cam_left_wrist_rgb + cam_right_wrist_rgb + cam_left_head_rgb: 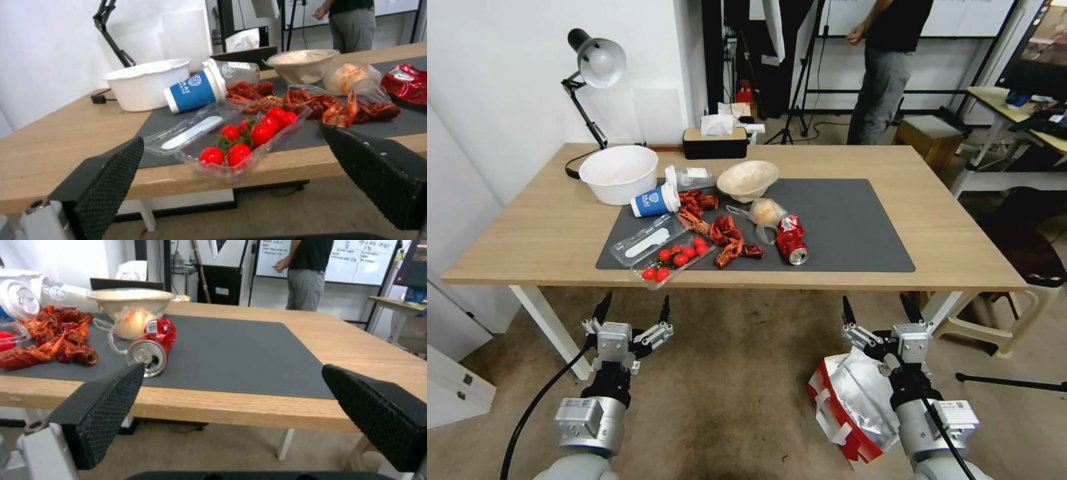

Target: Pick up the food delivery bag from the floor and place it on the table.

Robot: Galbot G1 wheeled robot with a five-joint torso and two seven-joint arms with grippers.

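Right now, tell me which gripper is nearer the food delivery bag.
Right. The right gripper, jaws open, hangs directly above the food delivery bag on the floor. The left gripper, also open, hangs well off to the bag's left, near the table edge.

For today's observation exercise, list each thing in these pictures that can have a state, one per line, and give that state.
food delivery bag: on the floor, mouth open, foil lining showing
left pincer: open, empty, held in front of the table
right pincer: open, empty, above the bag
red can: crushed, on its side
blue cup: tipped over, lid on
tomato tray: lid open
desk lamp: off
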